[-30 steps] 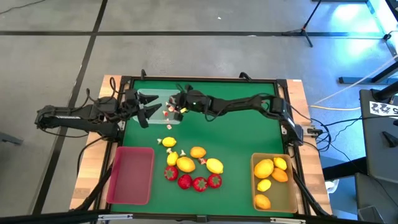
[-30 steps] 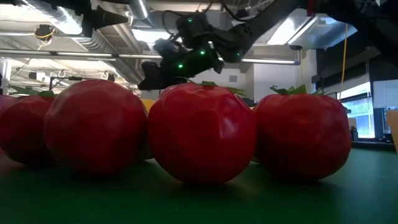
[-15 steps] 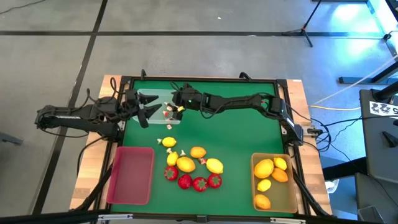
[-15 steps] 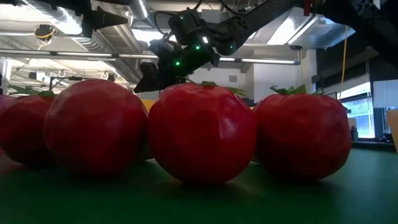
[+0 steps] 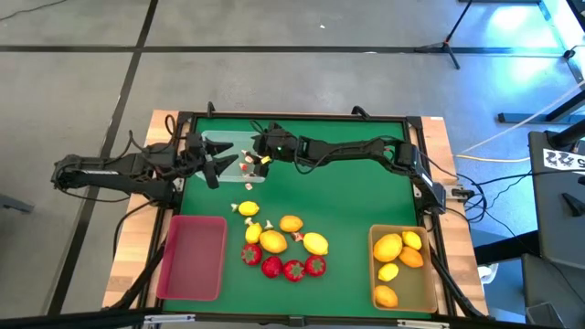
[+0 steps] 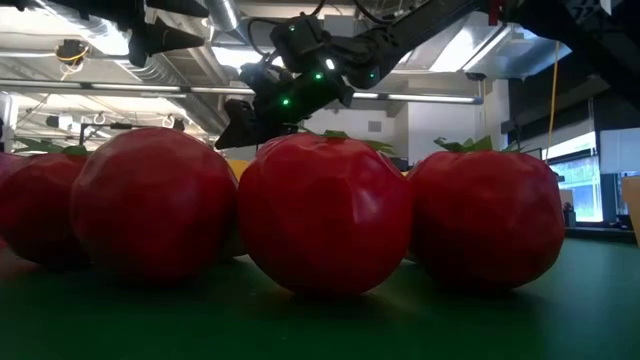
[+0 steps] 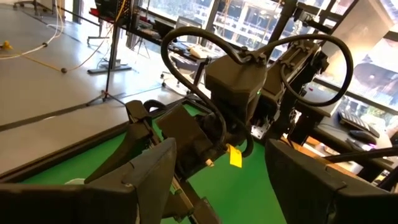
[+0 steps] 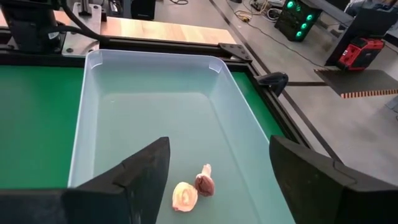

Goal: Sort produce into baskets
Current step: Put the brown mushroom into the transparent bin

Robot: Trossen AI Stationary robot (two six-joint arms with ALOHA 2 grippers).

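Glossy, faceted red plastic tomatoes (image 6: pixel 325 215) sit on a matt green tabletop (image 5: pixel 347 196) framed in pale wood, while the clear tray (image 8: pixel 149 118) looks like smooth, translucent plastic and each gripper's fingers (image 8: pixel 317 180) like dull black plastic.

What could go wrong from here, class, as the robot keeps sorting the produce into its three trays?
The right gripper hangs open over the clear tray close to the left gripper; the arms might collide. The tomatoes and lemons lie bunched together, so picking one may knock others away.
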